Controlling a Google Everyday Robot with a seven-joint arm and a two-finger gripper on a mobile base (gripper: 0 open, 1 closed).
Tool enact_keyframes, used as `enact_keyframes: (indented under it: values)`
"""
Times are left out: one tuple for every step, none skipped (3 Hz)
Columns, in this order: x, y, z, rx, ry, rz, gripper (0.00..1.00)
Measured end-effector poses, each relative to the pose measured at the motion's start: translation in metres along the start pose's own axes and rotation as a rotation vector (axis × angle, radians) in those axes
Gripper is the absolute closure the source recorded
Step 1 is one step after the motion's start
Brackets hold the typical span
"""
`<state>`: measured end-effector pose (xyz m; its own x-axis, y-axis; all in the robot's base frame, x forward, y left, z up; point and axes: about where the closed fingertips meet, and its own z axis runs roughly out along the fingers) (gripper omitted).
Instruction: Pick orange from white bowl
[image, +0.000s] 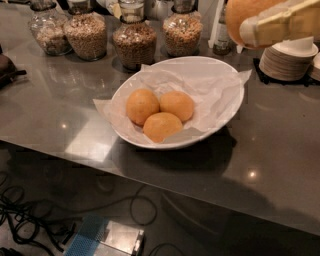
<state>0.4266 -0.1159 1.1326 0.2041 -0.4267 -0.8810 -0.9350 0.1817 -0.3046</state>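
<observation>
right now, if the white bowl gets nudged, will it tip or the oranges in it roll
The white bowl would probably rock: its rim sits tilted. The three oranges are round and loose on crinkled paper, so they'd likely roll. The claw is at upper right, shut on the orange.

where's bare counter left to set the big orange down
Free: grey counter left of the wide white paper-lined bowl, and front-right of it. Crowded: glass grain jars behind, stacked small white dishes at right, near the gripper holding the large matte orange.
</observation>
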Motion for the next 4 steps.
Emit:
enact_keyframes:
  values:
    - [-0.019, 0.049, 0.026, -0.128, 0.039, -0.086, 1.00]
    - [-0.026, 0.099, 0.053, -0.276, 0.058, -0.128, 1.00]
    - [-0.011, 0.132, 0.078, -0.376, 0.087, -0.108, 1.00]
    - [-0.011, 0.132, 0.078, -0.376, 0.087, -0.108, 1.00]
